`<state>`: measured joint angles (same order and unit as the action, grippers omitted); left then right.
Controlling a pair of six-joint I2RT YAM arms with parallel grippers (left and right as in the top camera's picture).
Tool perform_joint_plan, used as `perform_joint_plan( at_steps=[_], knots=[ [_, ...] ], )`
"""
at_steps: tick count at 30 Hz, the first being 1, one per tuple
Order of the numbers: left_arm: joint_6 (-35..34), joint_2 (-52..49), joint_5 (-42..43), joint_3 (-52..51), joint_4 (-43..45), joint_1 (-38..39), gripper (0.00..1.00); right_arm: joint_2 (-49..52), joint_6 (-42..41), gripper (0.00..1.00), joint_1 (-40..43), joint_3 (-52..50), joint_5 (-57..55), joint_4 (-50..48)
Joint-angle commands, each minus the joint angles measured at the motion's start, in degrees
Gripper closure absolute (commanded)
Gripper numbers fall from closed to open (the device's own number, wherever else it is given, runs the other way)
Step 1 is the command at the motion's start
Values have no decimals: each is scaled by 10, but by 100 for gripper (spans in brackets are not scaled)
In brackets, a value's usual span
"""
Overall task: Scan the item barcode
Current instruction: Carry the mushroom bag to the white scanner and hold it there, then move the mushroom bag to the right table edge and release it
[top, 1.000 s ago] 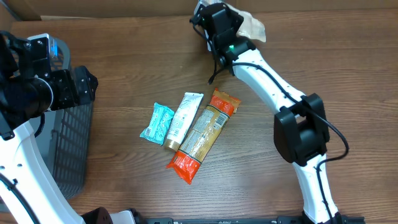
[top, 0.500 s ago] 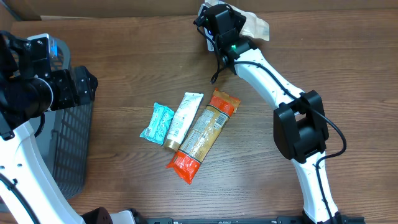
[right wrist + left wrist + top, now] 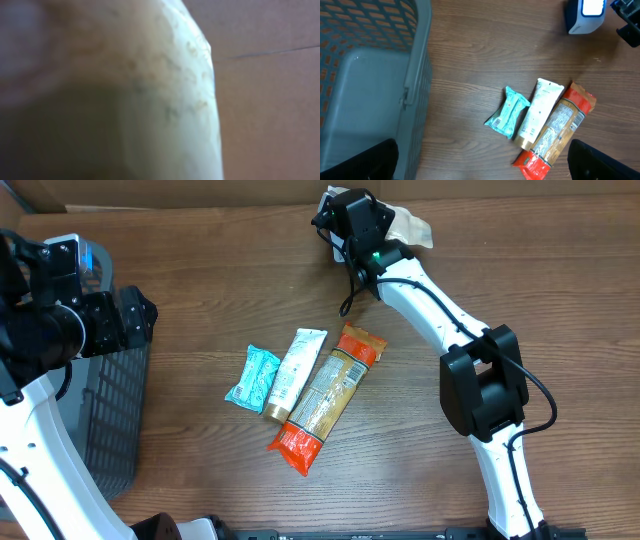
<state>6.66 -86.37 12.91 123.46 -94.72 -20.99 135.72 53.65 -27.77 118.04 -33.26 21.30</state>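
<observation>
The right gripper (image 3: 385,218) is at the table's (image 3: 200,250) far edge, clenched on a cream pouch (image 3: 411,226) – in its wrist view the pouch fills the left two thirds of the frame, blurred. A white-and-blue scanner (image 3: 585,15) stands just beside that gripper in the left wrist view. The left gripper (image 3: 480,157) hangs released, its fingers (image 3: 365,160) wide apart, above a grey basket (image 3: 110,410). Mid-table lie three items side by side – a teal packet (image 3: 254,378), a white tube (image 3: 297,370) touching it, and an orange packet (image 3: 328,398) against the tube.
</observation>
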Motion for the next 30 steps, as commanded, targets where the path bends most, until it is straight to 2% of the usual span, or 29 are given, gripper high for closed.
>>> perform_joint_plan(
  at_steps=[1, 6, 11, 14, 16, 19, 24, 28, 30],
  knots=[
    [15, -2, 7, 0, 1, 0, 0, 3, -46, 96, 1, 0, 4, 7],
    [15, -2, 7, 0, 1, 0, 1, -31, -95, 96, 1, 1, 52, 74],
    [15, -2, 7, 0, 1, 0, 0, -111, -187, 96, 15, 1, 131, 145],
    [15, -2, 7, 0, 1, 0, 0, -182, -242, 96, 34, 2, 261, 217],
    [15, -2, 7, 0, 1, 0, 1, -234, -269, 96, 57, 2, 388, 276],
    [15, -2, 7, 0, 1, 0, 1, -295, -326, 96, 102, 2, 547, 353],
    [15, -2, 7, 0, 1, 0, 1, -344, -464, 96, 210, 2, 685, 472],
    [15, -2, 7, 0, 1, 0, 1, -338, -479, 96, 301, -5, 756, 570],
    [15, -2, 7, 0, 1, 0, 0, -335, -478, 96, 341, -26, 769, 589]
  ],
)
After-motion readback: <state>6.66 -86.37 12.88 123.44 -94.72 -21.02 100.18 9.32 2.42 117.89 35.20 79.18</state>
